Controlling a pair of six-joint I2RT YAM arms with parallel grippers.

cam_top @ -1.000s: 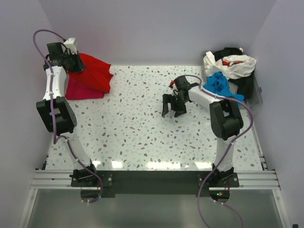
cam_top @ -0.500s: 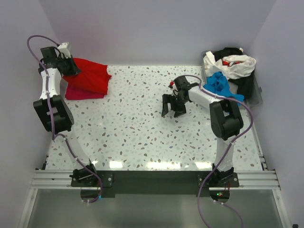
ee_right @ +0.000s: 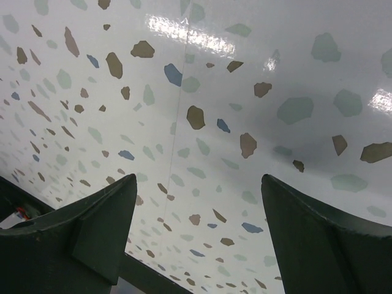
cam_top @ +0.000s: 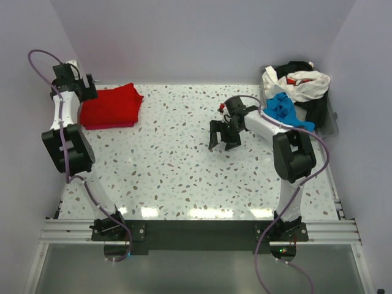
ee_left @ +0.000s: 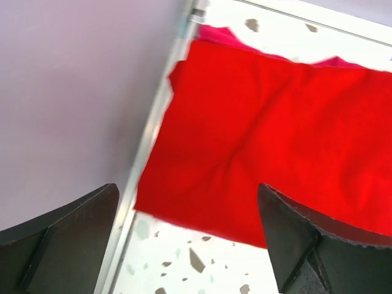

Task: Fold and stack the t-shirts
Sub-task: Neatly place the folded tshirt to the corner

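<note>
A folded bright red t-shirt (cam_top: 111, 105) lies flat at the table's far left corner. A magenta-pink t-shirt (cam_top: 109, 125) shows as a thin edge under it. In the left wrist view the red t-shirt (ee_left: 288, 135) fills the middle, with the pink edge (ee_left: 219, 34) at its far side. My left gripper (cam_top: 86, 87) stands open just left of the red shirt, nothing between its fingers (ee_left: 187, 190). My right gripper (cam_top: 224, 139) hangs open over bare table at mid right, with only tabletop between its fingers (ee_right: 199, 177). Blue (cam_top: 283, 109), white (cam_top: 301, 82) and black (cam_top: 316, 111) t-shirts lie heaped at far right.
The heap sits in a clear bin (cam_top: 334, 125) at the table's far right edge. A purple wall (ee_left: 73, 92) and the table's metal edge rail (ee_left: 147, 153) run close beside the left gripper. The speckled tabletop (cam_top: 165, 159) lies between the two arms.
My left gripper has opened and let go of the red t-shirt, which has dropped flat onto the pink one. The left arm has drawn back to the left. The right arm has not moved.
</note>
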